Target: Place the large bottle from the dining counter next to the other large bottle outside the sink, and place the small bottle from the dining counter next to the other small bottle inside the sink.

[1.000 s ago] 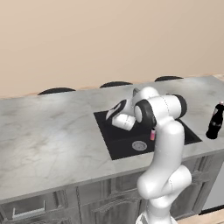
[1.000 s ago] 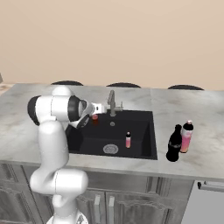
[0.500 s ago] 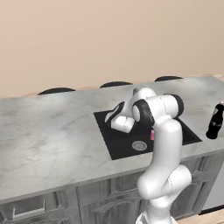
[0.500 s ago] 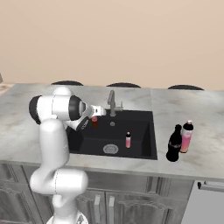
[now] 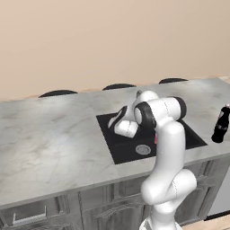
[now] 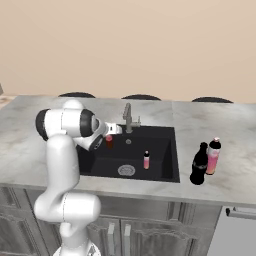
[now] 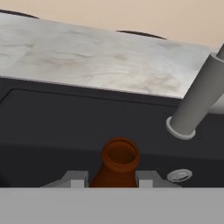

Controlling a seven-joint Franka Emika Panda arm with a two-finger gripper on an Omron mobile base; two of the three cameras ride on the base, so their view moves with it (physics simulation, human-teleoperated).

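Brown small bottle [image 7: 117,168] clamped in my pincer [image 6: 106,138], hanging over the black sink [image 6: 165,172].

Left to right: my pincer has edged lower toward the basin; the other small bottle [image 6: 146,160] waits inside; the large bottle [image 6: 200,164] already stands beside the other large bottle [image 6: 213,156] on the bench [image 6: 235,140], so one placement remains.

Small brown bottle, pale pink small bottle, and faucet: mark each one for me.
small brown bottle [image 7: 120,162]: hand view, on its neck.
pale pink small bottle [image 6: 146,161]: right base view, on its body.
faucet [image 6: 128,116]: right base view, on its upright stem.
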